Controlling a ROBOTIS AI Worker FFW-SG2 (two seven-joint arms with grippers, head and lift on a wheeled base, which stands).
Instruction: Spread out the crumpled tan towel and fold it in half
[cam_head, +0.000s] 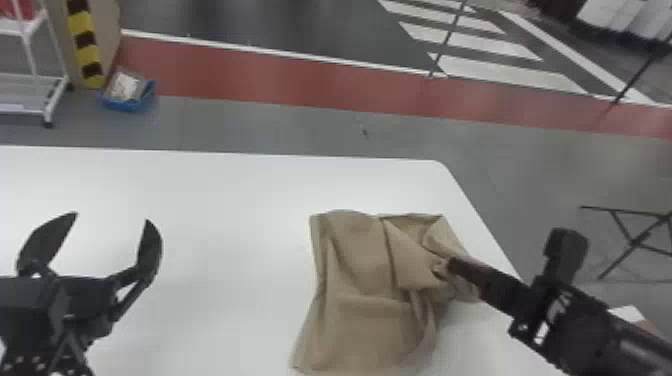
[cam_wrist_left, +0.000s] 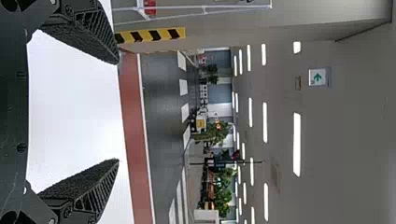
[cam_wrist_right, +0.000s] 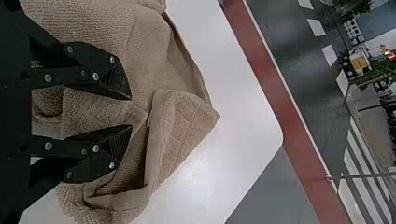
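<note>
The tan towel (cam_head: 367, 320) lies rumpled right of centre on the desk (cam_head: 225, 225), likely soft, floppy, best pinched at a corner. The left end effector (cam_head: 112, 217) gapes wide, lower left; the right end effector (cam_wrist_right: 130, 112), slightly parted, straddles loose cloth.

The head view looks forward and down on the table (cam_head: 225, 200) from above. The left wrist view, turned on its side, faces out past the table's edge to the distant ceiling lights (cam_wrist_left: 297, 144). The right wrist view looks down close over the towel (cam_wrist_right: 149, 46), which the head view shares. All three take in the red floor strip (cam_head: 275, 80).
</note>
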